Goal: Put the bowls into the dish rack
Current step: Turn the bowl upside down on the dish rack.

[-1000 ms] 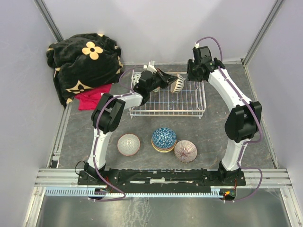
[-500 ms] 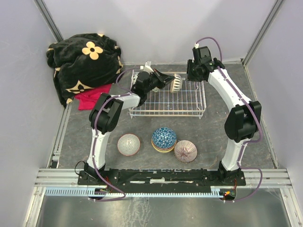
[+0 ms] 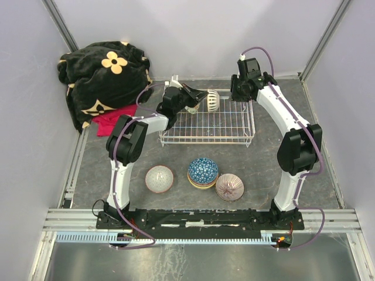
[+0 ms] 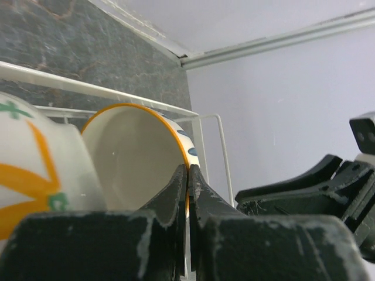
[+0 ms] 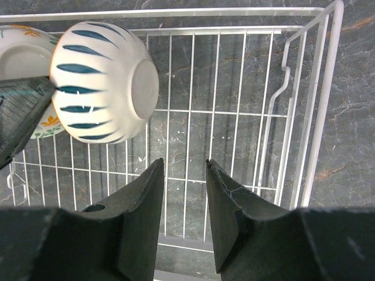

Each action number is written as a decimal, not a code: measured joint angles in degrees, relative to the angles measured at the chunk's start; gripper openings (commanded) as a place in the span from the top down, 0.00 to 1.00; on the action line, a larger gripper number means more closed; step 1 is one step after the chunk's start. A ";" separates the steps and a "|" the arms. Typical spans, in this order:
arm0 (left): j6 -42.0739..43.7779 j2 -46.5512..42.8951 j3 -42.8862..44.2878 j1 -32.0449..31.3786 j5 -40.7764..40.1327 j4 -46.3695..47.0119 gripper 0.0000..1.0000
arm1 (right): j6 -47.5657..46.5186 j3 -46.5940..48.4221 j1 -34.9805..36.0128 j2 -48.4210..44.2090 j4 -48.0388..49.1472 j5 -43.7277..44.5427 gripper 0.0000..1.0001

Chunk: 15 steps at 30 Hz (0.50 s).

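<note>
My left gripper [image 3: 201,97] [image 4: 188,168] is shut on the rim of a white bowl with teal stripes [image 3: 211,100] [image 4: 132,161] [image 5: 105,82] and holds it on edge over the far middle part of the white wire dish rack [image 3: 234,132] [image 5: 246,117]. Another bowl with orange marks [image 4: 32,158] [image 5: 23,52] stands right beside it in the rack. My right gripper [image 3: 241,89] [image 5: 184,164] is open and empty above the rack's far right corner. On the table in front of the rack sit a pink bowl [image 3: 159,178], a blue bowl [image 3: 203,170] stacked on others, and a purple-white bowl [image 3: 229,187].
A black blanket with yellow flowers [image 3: 105,73] and a red cloth [image 3: 112,122] lie at the back left. Grey walls close in the table on three sides.
My left gripper has carried the striped bowl to the left over the rack. The right arm has hardly moved.
</note>
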 measured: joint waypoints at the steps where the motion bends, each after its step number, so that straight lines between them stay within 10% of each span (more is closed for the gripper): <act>1: 0.00 -0.09 -0.02 0.13 -0.35 -0.39 0.97 | 0.02 0.00 0.00 0.00 0.02 -0.07 0.57; 15: 1.38 -1.51 0.81 1.18 -4.68 -7.69 0.89 | 0.02 0.00 0.04 0.00 0.02 -0.39 0.57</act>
